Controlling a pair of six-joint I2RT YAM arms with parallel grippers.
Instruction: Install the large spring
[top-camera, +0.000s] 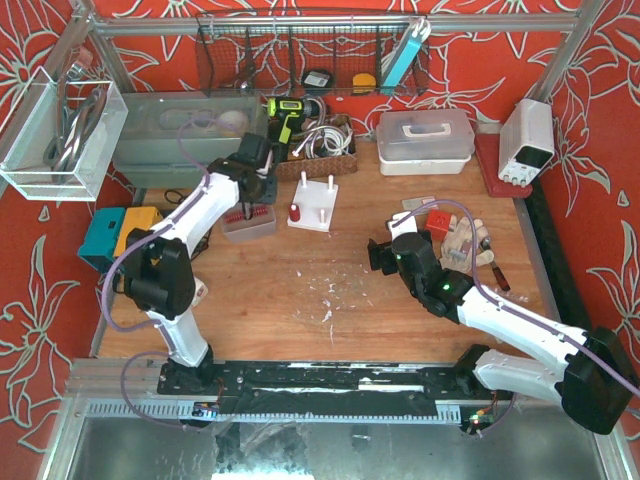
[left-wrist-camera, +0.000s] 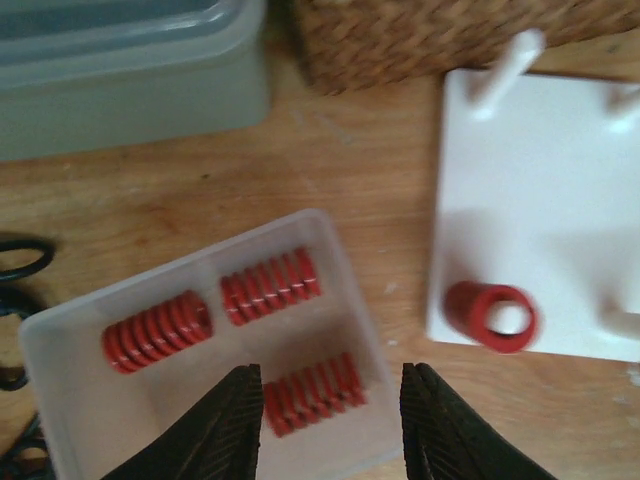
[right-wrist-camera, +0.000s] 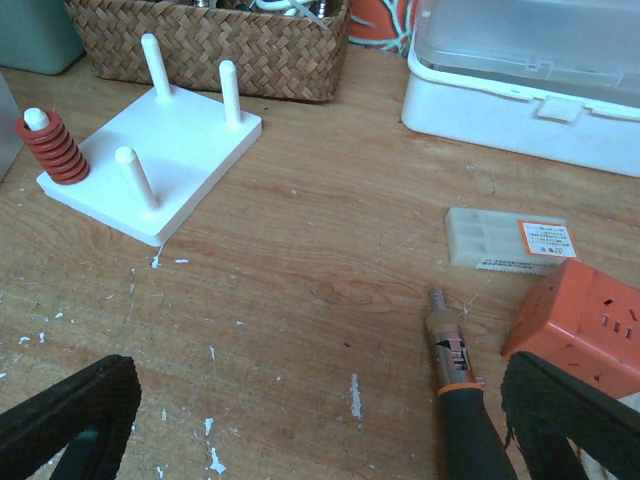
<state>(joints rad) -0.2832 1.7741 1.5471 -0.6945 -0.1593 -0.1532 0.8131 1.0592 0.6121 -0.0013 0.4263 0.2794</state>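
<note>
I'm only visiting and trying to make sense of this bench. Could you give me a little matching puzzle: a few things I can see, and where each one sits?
Things:
1. mounted spring
2. loose springs
3. screwdriver
4. woven basket

Places:
A. on bare wood beside the orange block
B. just beyond the white peg board
C. lying in the clear tray
D. slipped over a peg

Pairs: 1-D, 2-C, 3-A, 4-B.
</note>
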